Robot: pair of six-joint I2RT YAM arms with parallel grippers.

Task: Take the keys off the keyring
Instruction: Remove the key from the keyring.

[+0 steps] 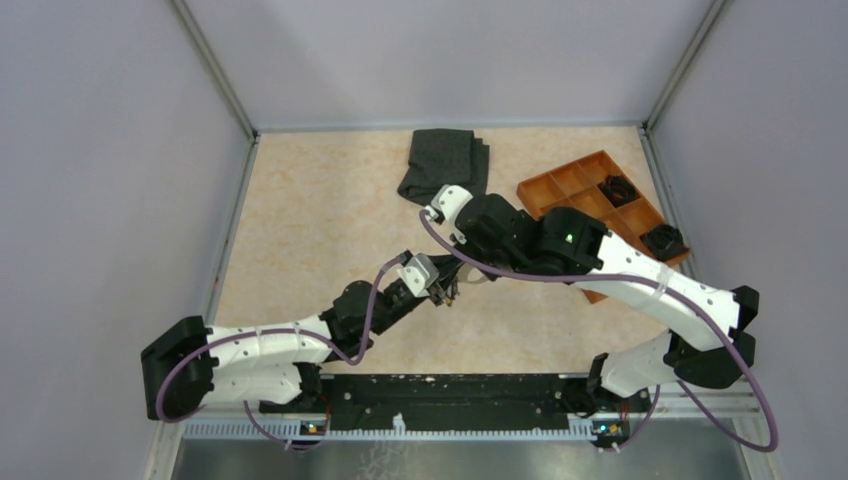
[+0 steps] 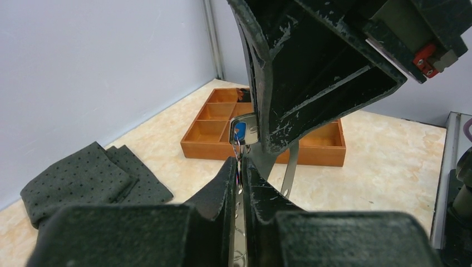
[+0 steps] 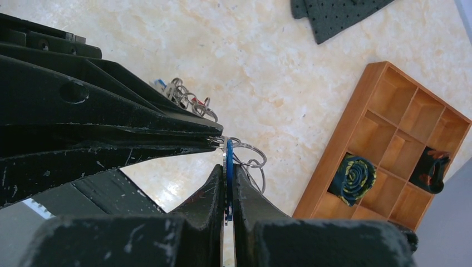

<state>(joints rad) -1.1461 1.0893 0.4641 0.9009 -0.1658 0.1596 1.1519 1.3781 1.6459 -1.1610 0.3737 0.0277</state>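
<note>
Jaws of the right gripper (image 3: pixel 229 168) were clamped tight on a blue-headed key (image 3: pixel 229 153); directly opposite its tips, the left gripper (image 2: pixel 240 162) pinched the keyring (image 3: pixel 251 158), jaws closed.

The 2 arms meet over the middle of the beige table (image 1: pixel 300 220). The left gripper (image 1: pixel 438 287) and the right gripper (image 1: pixel 480 255) have their tips together on a tiny bunch, the keys (image 1: pixel 451 294) on the keyring (image 1: pixel 447 290), too small to tell apart. A folded dark grey cloth (image 1: pixel 445 165) lies at the far edge. To the right stands an orange tray (image 1: pixel 575 180) with 2 black clumps (image 1: pixel 618 188) in separate compartments.
</note>
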